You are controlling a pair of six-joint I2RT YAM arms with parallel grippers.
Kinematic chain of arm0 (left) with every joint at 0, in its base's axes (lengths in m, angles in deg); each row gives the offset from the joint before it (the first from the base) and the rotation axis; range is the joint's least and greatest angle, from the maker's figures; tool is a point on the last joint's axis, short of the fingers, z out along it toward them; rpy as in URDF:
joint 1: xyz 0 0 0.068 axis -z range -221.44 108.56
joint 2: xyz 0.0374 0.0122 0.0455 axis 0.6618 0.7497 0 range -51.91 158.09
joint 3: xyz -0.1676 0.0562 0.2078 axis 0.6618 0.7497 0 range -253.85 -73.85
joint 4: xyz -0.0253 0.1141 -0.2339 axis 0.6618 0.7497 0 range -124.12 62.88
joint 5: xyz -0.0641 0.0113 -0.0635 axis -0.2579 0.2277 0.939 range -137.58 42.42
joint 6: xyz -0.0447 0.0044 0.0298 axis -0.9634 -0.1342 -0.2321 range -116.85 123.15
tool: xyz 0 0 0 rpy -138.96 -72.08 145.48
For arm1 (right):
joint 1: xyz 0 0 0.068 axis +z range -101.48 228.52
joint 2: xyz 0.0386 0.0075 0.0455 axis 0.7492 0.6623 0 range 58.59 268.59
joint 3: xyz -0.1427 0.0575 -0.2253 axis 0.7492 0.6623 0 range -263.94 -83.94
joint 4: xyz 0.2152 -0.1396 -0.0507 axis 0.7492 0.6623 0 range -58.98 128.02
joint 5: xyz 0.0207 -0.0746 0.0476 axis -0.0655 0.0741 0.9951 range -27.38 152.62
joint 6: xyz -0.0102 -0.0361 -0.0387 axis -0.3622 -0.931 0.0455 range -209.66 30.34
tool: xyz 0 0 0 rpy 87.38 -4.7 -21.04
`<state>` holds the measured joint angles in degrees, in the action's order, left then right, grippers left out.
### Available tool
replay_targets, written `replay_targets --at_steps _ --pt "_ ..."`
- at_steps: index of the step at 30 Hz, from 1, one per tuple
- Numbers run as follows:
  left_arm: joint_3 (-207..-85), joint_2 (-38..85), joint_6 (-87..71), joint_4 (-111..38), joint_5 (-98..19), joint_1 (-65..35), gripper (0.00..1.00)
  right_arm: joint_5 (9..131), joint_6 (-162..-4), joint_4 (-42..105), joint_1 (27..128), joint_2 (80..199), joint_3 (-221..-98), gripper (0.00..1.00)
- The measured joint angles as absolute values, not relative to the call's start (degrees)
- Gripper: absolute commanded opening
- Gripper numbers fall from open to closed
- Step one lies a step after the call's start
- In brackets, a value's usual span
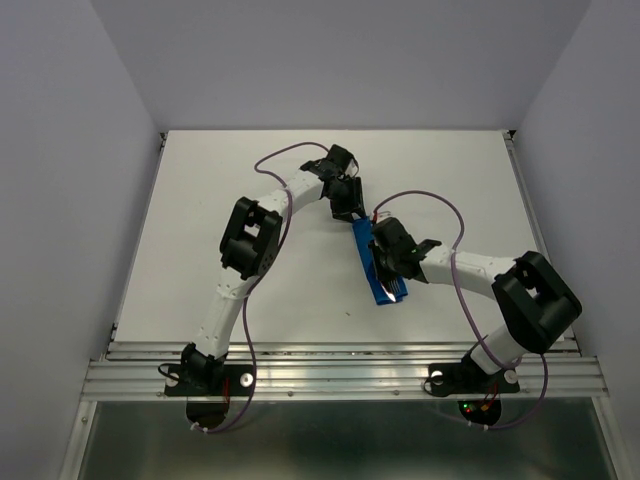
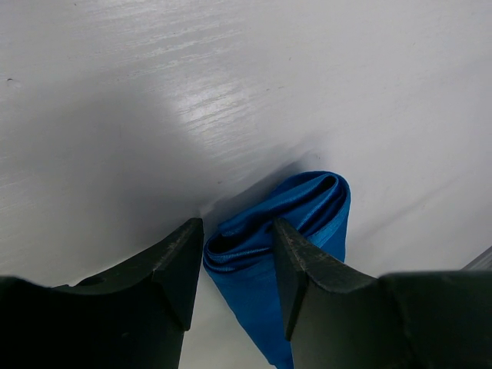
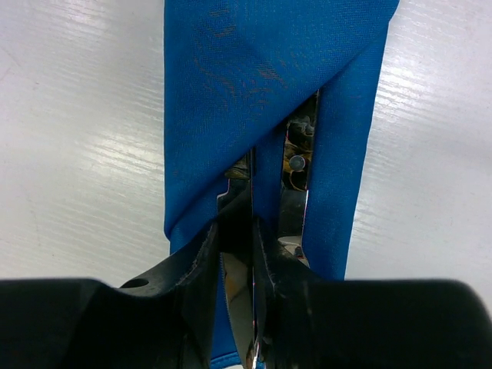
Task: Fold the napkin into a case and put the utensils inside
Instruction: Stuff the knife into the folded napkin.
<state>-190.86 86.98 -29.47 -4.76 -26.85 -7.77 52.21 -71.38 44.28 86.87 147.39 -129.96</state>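
White matte table (image 1: 250,300) | creased blue case (image 3: 254,84) | right tool (image 3: 237,254) pinches knife (image 3: 240,307) | left tool (image 2: 237,257) half open

The narrow folded cloth case (image 3: 254,84) was bright blue and plain, without pattern. Two shiny metal utensils (image 3: 296,184) in it were silver-grey. The flat table (image 1: 250,170) was white.

Lab test cell, white table (image 1: 250,200), grey walls (image 1: 60,150)
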Motion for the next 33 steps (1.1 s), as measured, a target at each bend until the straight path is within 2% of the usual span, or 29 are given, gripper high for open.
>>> replay_targets --at_steps 14,29,33 --pt "-189.68 86.35 -29.47 -5.96 -26.76 -7.68 0.52 49.67 -69.67 45.09 86.91 147.34 -130.53 0.08" --pt "-189.33 86.22 -29.49 -6.24 -26.76 -7.68 0.52 48.12 -69.50 45.37 87.20 150.45 -133.39 0.09" --pt "-188.94 86.02 -29.49 -6.59 -26.76 -7.68 0.52 48.01 -69.39 45.11 87.24 151.01 -133.96 0.12"
